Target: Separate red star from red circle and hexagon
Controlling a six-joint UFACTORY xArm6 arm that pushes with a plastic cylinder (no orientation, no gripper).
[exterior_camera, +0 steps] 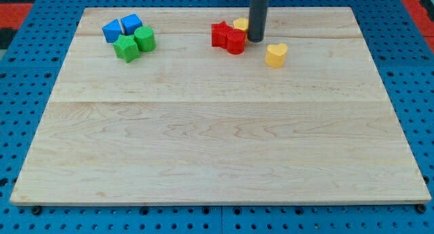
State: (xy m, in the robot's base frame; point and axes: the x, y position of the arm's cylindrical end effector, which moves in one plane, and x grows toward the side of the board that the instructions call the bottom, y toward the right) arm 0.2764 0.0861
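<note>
Tip: my tip (pixel 255 39) touches the red circle's (pixel 236 41) right side, no jaws to open.
Star: red star (pixel 219 34) jammed against circle, yellow hexagon (pixel 241 24) behind.
Desk: wooden desk (pixel 217 139), cluster near the view's top.

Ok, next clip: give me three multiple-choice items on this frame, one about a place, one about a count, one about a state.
1. Where is my tip?
A. just right of the red circle
B. among the blue blocks
C. at the view's bottom

2. How many yellow blocks show?
A. one
B. two
C. four

3. The red star and the red circle are
A. far apart
B. stacked
C. touching

Key: 1 A, the rod ends beside the red circle. 2 B, the yellow hexagon behind the red pair and the yellow heart further right. 3 C, no gap shows between them.
</note>
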